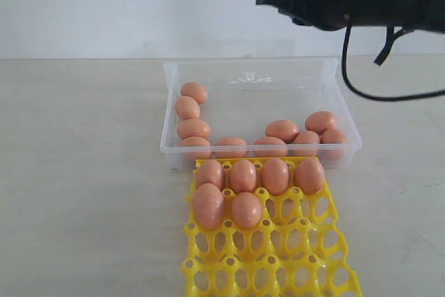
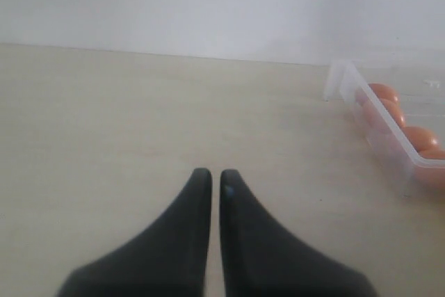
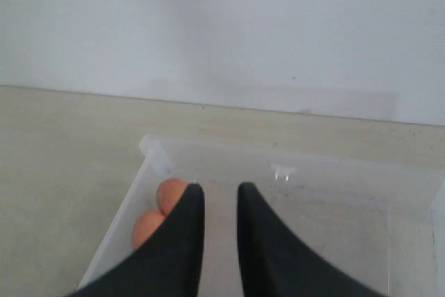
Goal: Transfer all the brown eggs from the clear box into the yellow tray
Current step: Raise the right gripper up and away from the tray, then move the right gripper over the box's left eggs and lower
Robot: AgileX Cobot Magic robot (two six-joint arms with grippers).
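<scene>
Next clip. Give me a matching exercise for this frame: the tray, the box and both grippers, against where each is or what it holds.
Things:
1. yellow tray
2. clear box
3. left gripper
4. right gripper

Place or state:
A. raised above the box, nothing between its fingers
B. six brown eggs sit in its cups
C. over bare table, off to the side of the box
D. eggs lie along its left and near walls, as the exterior view shows them

Pairs: 1-B, 2-D, 3-C, 4-A.
</scene>
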